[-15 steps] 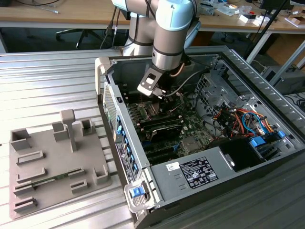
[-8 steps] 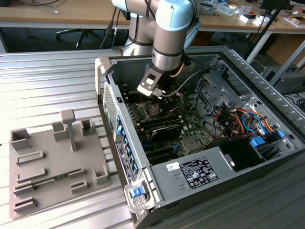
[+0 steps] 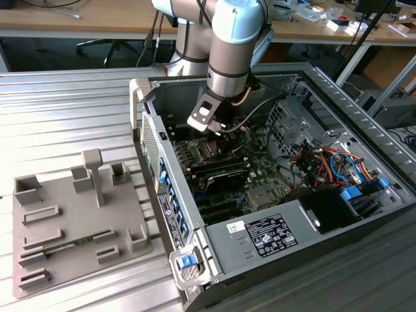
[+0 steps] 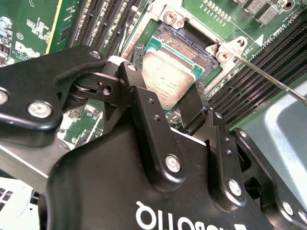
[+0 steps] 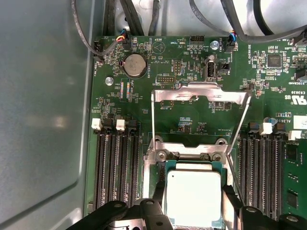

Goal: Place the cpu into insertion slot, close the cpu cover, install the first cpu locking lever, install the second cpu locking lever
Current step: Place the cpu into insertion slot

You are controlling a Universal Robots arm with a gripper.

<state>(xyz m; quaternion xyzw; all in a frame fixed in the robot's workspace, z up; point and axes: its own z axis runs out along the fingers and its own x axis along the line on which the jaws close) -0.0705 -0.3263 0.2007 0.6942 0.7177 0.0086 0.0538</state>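
My gripper [image 4: 165, 79] is shut on the cpu [image 4: 169, 72], a silvery square chip with a green rim, one black finger on each of two opposite edges. The chip sits low over the insertion slot [image 4: 189, 40], whose dark pin field shows past its far edge; I cannot tell whether it rests in the slot. In the first wrist view the cpu [image 5: 193, 191] lies between the fingers [image 5: 159, 184]. The cpu cover [image 5: 201, 94], a shiny metal frame, stands swung open beyond the slot. A thin locking lever [image 4: 271, 80] sticks out free beside the slot. In the exterior view the gripper [image 3: 218, 129] is inside the case.
The open computer case [image 3: 305, 221] lies on a ribbed metal table. Black memory slots [image 5: 115, 167] flank the socket on both sides. Cables [image 3: 325, 162] and a drive cage sit at the exterior view's right. A grey fixture tray [image 3: 71, 221] lies at its left.
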